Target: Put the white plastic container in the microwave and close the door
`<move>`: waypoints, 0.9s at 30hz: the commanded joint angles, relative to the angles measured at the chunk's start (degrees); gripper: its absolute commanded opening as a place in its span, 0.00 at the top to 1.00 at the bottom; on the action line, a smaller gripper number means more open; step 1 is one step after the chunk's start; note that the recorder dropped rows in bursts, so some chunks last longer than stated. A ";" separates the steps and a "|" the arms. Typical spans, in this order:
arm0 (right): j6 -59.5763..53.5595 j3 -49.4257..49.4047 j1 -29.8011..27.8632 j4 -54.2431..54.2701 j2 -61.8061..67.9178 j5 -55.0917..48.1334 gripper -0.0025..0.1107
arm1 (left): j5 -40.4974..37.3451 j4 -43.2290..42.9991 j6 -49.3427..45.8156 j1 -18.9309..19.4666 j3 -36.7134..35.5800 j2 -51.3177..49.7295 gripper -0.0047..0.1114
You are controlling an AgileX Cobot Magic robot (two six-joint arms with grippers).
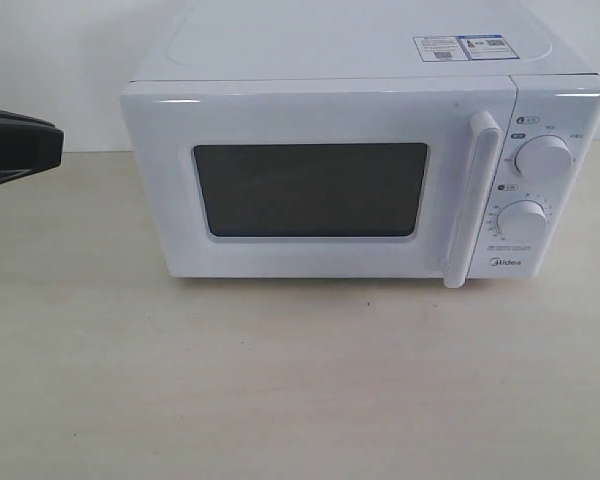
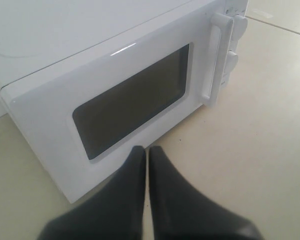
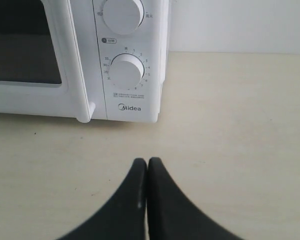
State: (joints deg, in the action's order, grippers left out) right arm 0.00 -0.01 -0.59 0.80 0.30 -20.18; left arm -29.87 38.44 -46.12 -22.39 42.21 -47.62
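Note:
The white microwave [image 1: 360, 170] stands at the back of the table with its door [image 1: 310, 185] shut; the dark window and the vertical bar handle [image 1: 475, 200] face the camera. The white plastic container is out of view. My left gripper [image 2: 147, 150] is shut and empty, hovering off the microwave's [image 2: 90, 80] front left corner; in the exterior view it pokes in as a black shape [image 1: 20, 148] at the left edge. My right gripper [image 3: 147, 162] is shut and empty above the bare table, in front of the lower dial [image 3: 126, 70]. It does not show in the exterior view.
Two round dials [image 1: 542, 160] sit on the panel right of the door. A pale wooden tabletop [image 1: 300, 390] spreads in front of the microwave. A white wall stands behind.

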 commanded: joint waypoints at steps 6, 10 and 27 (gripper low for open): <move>-0.33 0.01 -0.31 0.11 -0.30 0.15 0.98 | -0.10 0.02 0.30 -0.15 -0.31 -0.22 0.92; -0.33 0.01 -0.31 0.11 -0.30 0.15 0.98 | -0.11 0.02 0.30 -0.25 -0.31 0.94 0.92; -0.33 0.01 -0.31 0.11 -0.30 0.15 0.98 | 9.17 -3.20 1.86 13.92 -10.86 41.13 0.92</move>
State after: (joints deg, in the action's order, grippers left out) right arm 0.00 -0.01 -0.59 0.80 0.30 -20.22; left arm -23.47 34.63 -46.31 -10.65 34.49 -11.65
